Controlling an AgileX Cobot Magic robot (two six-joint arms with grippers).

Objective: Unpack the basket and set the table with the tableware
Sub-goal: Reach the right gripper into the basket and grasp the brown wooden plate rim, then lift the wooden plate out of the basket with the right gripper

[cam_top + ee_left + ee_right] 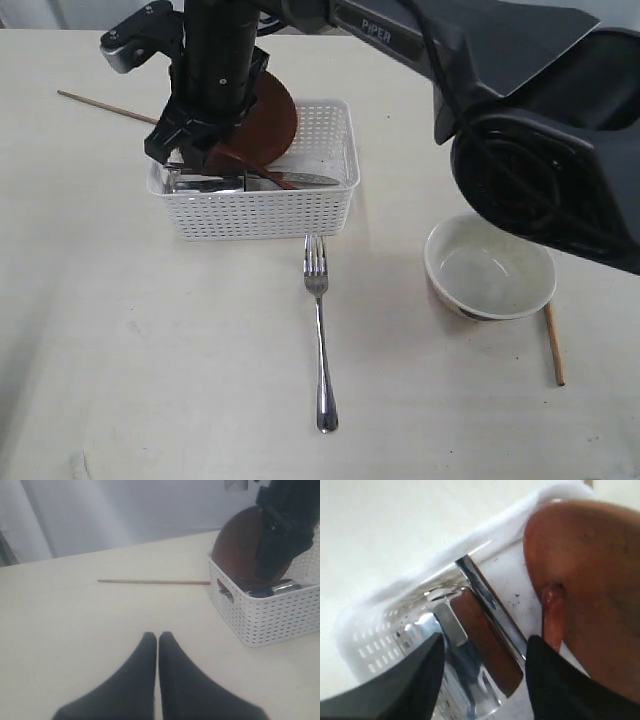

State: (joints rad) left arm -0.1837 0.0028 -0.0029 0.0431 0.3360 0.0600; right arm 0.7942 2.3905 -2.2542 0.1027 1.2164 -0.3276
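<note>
the basket [265, 215] sits left of the middle of the table [120, 350], and it is not yet empty. at its left end lies a steel cup [470, 645], on its side as far as i can tell. a brown plate [275, 120] leans upright toward the basket's far side, with a red-brown wooden spoon [255, 165] and what looks like a steel knife [490, 602] beside the cup. already set out on the table are the fork [320, 340] just near of the basket, the white bowl [490, 268] to the right, a right chopstick [553, 345] beside the bowl, and a left chopstick [105, 107] far left.

the cup should be light and rigid, but it is smooth and round, so it is likely to slip or roll. a squeeze across its body, square on, seems the safest hold. the leaning plate is close by and could topple if nudged.

the right gripper [484, 645] reaches across into the basket's left end. its jaws are about half open, one either side of the cup, and nothing is lifted. whether the pads already touch the steel i cannot tell. the left gripper [158, 637] hovers over bare table left of the basket, clenched tight with nothing in it.
</note>
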